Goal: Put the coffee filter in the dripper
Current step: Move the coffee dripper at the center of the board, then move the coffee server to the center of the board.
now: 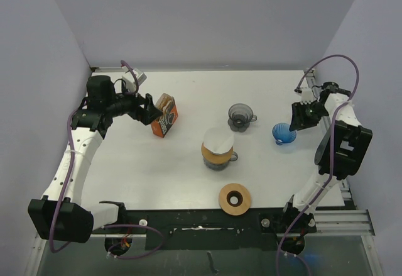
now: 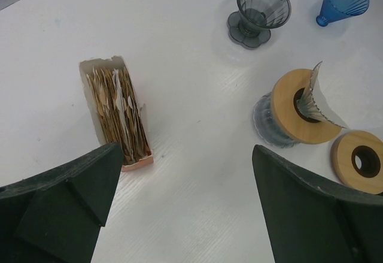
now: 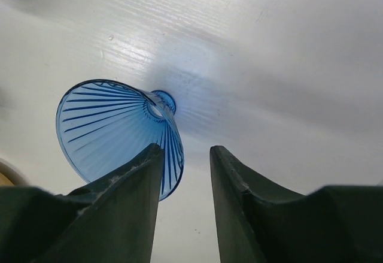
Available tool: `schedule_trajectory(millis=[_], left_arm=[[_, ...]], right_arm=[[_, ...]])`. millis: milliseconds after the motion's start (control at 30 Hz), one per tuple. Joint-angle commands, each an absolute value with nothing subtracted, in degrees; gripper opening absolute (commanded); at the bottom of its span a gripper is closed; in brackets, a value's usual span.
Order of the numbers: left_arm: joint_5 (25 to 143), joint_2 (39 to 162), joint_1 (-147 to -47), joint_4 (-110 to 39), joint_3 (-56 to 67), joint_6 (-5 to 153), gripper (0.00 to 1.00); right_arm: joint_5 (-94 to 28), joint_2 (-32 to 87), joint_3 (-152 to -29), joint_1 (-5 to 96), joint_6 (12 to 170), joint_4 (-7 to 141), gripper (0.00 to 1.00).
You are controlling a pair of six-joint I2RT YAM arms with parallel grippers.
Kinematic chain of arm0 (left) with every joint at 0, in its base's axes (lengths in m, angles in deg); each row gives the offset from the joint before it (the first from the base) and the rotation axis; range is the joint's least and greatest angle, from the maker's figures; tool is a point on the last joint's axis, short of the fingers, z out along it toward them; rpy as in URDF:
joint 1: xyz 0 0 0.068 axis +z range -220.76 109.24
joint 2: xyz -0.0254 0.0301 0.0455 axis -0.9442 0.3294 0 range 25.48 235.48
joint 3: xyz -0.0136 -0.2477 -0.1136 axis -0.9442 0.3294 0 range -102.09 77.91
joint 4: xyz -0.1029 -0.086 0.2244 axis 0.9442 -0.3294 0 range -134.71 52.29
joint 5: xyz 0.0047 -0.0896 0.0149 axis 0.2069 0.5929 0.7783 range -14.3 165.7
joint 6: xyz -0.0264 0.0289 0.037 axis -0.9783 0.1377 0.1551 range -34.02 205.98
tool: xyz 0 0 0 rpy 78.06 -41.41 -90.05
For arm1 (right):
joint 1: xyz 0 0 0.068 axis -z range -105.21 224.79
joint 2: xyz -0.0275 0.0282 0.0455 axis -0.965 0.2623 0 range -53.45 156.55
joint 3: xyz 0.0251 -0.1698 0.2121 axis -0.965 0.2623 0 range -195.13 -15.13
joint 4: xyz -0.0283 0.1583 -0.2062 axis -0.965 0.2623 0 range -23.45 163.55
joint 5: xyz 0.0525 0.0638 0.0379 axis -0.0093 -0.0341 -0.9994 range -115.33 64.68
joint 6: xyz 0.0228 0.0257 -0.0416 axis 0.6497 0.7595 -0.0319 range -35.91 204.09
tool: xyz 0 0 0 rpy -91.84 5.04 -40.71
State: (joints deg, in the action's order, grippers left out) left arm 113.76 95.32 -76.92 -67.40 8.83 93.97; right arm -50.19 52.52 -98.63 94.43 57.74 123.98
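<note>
Your left gripper (image 1: 151, 109) (image 2: 185, 155) hangs with its matte black fingers spread wide and nothing between them, just beside the open orange carton (image 1: 165, 115) (image 2: 116, 113), which is packed with thin paper sheets on edge, brown and white. Your right gripper (image 1: 306, 115) (image 3: 185, 149) has its jaws parted by a narrow gap that holds nothing; the rim of the blue dripper (image 1: 284, 133) (image 3: 114, 128), a translucent ribbed cone on a small foot, sits right by its left finger. The coffee filter (image 1: 218, 141) (image 2: 314, 98), a white creased paper cone, is at mid-table, point down in the round hole of the smooth wooden collar on the clear glass dripper (image 1: 218, 156) (image 2: 281, 122), with its upper edge flaring above the wood. Behind that stands a smoky grey dripper (image 1: 240, 116) (image 2: 261, 8), fluted and funnel-shaped on a lobed base. A loose wooden ring (image 1: 235, 198) (image 2: 362, 161) lies flat on the white, faintly grained table (image 1: 188, 182) nearer the arm bases.
</note>
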Motion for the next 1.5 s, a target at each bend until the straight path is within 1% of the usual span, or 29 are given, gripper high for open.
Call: schedule_trajectory(millis=[0,233,367,467,667,933,1467], left_arm=[[115.69,93.18,-76.39,-63.51,8.96,93.72,0.89],[115.54,93.31,-76.34,-63.05,9.29,93.16,0.89],[115.69,94.05,-76.38,-62.94,8.63,92.52,0.89],[115.71,94.57,-76.39,-62.7,8.48,92.23,0.89],[115.43,94.98,-76.39,-62.67,8.57,92.23,0.89],[114.87,95.2,-76.26,-62.76,8.74,92.48,0.89],[114.19,93.74,-75.25,-62.94,9.18,92.93,0.89]], right_arm=[[-49.99,48.7,-102.19,95.18,58.23,123.91,0.4],[-50.28,42.62,-103.57,95.1,59.81,123.37,0.55],[-51.45,39.65,-103.85,94.28,60.14,122.9,0.62],[-52.38,37.97,-103.67,93.14,60.4,122.11,0.64],[-52.46,36.12,-103.5,88.35,61.76,118.76,0.65],[-52.4,37.16,-103.84,81.15,63.92,114.11,0.65],[-52.25,46.4,-106.56,72.5,68.82,106.72,0.63]])
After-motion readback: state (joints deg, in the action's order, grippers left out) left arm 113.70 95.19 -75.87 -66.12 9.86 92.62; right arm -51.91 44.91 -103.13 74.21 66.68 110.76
